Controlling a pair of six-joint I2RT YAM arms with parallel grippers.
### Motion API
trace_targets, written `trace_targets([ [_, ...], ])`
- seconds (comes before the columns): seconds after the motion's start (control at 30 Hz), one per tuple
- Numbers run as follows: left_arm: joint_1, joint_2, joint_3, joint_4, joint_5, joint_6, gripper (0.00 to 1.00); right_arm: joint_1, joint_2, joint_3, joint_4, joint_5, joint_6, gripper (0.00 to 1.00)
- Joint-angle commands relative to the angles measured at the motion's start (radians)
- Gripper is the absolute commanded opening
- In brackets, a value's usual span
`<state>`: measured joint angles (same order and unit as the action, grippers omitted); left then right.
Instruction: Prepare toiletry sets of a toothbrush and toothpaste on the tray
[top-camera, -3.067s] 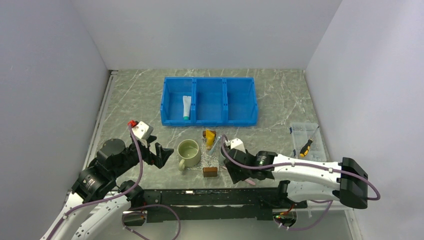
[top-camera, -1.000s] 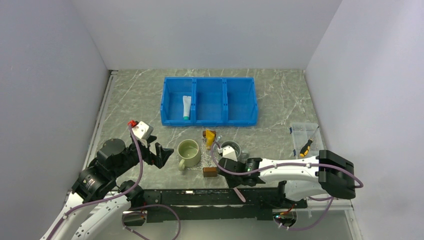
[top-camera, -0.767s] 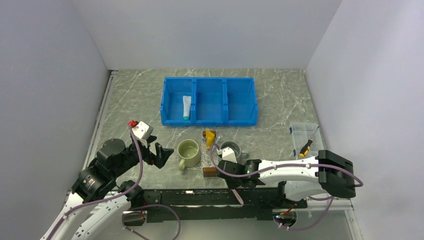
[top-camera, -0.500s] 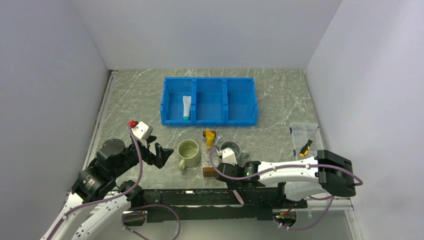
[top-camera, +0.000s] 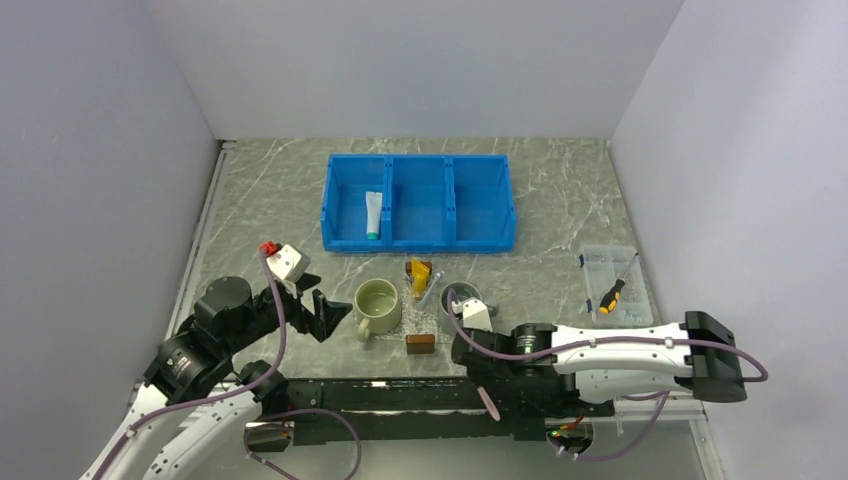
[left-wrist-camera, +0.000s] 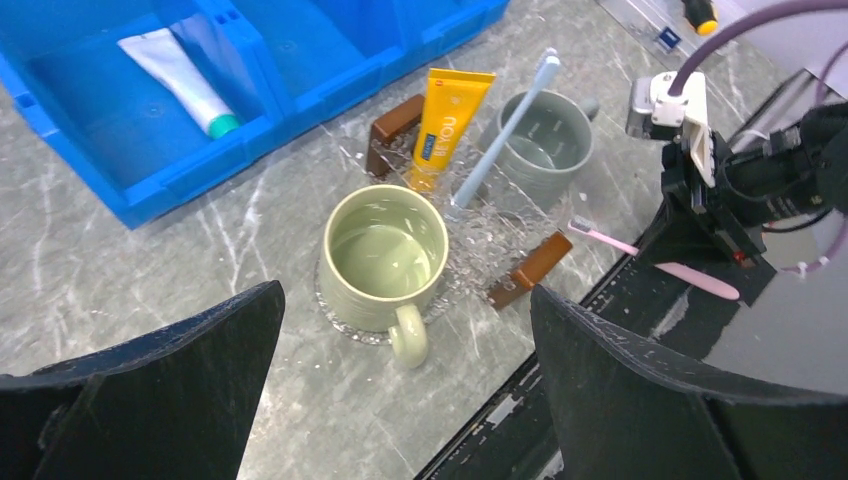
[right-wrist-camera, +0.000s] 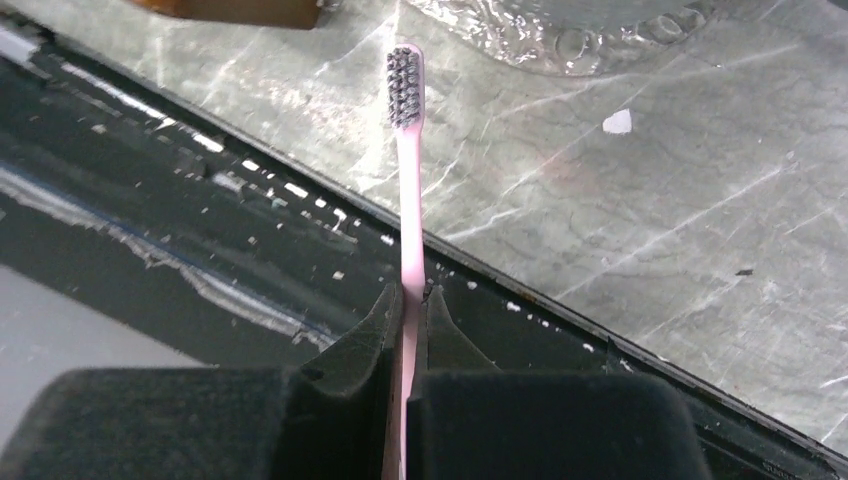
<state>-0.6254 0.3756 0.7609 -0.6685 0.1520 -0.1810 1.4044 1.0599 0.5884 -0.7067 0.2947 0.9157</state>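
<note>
The right gripper (right-wrist-camera: 408, 300) clamped the pink toothbrush (right-wrist-camera: 404, 180), not yet on the tray (left-wrist-camera: 487, 238). The left gripper (top-camera: 322, 308) gaped empty. The white toothpaste (top-camera: 373, 215) lay in the blue bin (top-camera: 480, 195).

Plain pale grey walls (top-camera: 400, 60) close in a grey, marble-veined table (top-camera: 270, 200) on three sides. A black rail (top-camera: 380, 400) runs along its near edge. Light is soft and even.
</note>
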Motion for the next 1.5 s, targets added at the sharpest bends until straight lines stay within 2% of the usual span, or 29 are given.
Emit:
trace_targets([
  [0.0, -0.003, 0.037, 0.029, 0.053, 0.136, -0.019, 0.99, 0.009, -0.111, 0.039, -0.039, -0.069, -0.032, 0.00],
  [0.37, -0.003, 0.115, 0.081, 0.085, 0.468, -0.025, 0.99, 0.008, -0.292, 0.183, 0.043, -0.284, -0.228, 0.00],
  [0.57, -0.002, 0.133, 0.107, 0.100, 0.681, -0.028, 0.99, 0.008, -0.238, 0.287, 0.138, -0.432, -0.351, 0.00],
  [0.87, -0.003, 0.149, 0.115, 0.114, 0.893, -0.061, 0.98, 0.007, -0.081, 0.450, 0.222, -0.544, -0.478, 0.00],
  [1.13, -0.003, 0.145, 0.123, 0.109, 0.960, -0.061, 0.89, -0.007, -0.013, 0.526, 0.262, -0.601, -0.526, 0.00],
  [1.47, -0.004, 0.162, 0.130, 0.096, 0.978, -0.047, 0.67, -0.055, 0.053, 0.593, 0.253, -0.630, -0.551, 0.00],
])
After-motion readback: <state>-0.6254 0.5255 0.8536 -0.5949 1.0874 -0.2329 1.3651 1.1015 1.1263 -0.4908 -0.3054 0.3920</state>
